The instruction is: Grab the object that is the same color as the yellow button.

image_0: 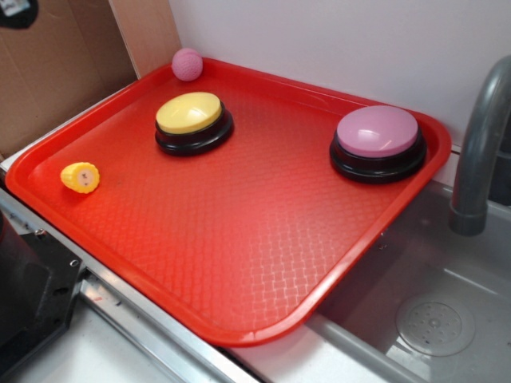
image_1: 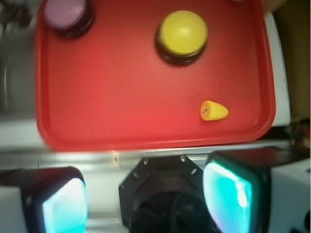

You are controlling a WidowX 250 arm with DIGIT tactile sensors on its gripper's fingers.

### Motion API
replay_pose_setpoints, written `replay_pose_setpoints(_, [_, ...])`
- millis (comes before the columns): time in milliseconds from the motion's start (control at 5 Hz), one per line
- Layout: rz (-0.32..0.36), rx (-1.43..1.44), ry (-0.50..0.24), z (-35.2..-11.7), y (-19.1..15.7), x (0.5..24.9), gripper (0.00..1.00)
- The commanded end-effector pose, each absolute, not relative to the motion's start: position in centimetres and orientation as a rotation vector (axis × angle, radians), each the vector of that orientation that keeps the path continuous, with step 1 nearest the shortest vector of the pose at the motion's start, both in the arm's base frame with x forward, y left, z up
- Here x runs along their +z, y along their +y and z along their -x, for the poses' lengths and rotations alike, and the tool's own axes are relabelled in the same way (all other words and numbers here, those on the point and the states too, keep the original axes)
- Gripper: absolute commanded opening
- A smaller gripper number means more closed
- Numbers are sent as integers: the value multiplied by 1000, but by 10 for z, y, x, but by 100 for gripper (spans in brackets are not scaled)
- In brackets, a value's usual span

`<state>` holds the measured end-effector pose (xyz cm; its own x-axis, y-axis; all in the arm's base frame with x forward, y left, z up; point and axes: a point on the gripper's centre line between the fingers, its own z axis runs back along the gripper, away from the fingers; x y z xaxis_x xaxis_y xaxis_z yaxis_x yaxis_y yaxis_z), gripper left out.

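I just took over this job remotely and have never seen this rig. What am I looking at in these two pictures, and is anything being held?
The machine is a small robot arm. One picture comes from a fixed camera beside the workspace; the other from a camera on the arm's wrist, looking down past the end effector. Its two fingers, the blurry pale shapes at the bottom of that view, stand apart with nothing between them, so nothing is held.

A red tray holds a yellow button, a pink button, a small pink ball at the far corner, and a little yellow corn toy near the left edge. The corn toy matches the yellow button, so it is the thing to grab. A sink and faucet sit to the right.
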<state>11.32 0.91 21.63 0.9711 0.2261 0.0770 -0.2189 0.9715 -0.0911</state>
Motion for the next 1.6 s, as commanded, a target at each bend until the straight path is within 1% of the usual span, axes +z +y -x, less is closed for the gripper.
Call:
replay_pose_setpoints(0, [123, 528, -98, -117, 57, 181, 100])
replay_pose_setpoints(200, [110, 736, -113, -118, 77, 154, 100])
replay_pose_setpoints(400, [4, 981, -99, -118, 91, 122, 100])
replay_pose_setpoints(600, [-61, 1182, -130, -127, 98, 91, 100])
replay_pose_setpoints(800, [-110, 1295, -135, -140, 103, 65, 100])
replay_pose_setpoints(1000, [-105, 1340, -111, -146, 105, 45, 100])
replay_pose_setpoints(1200, [-87, 1369, -108, -149, 103, 31, 100])
replay_pose_setpoints(1400, [-29, 1372, -102, -151, 95, 15, 100])
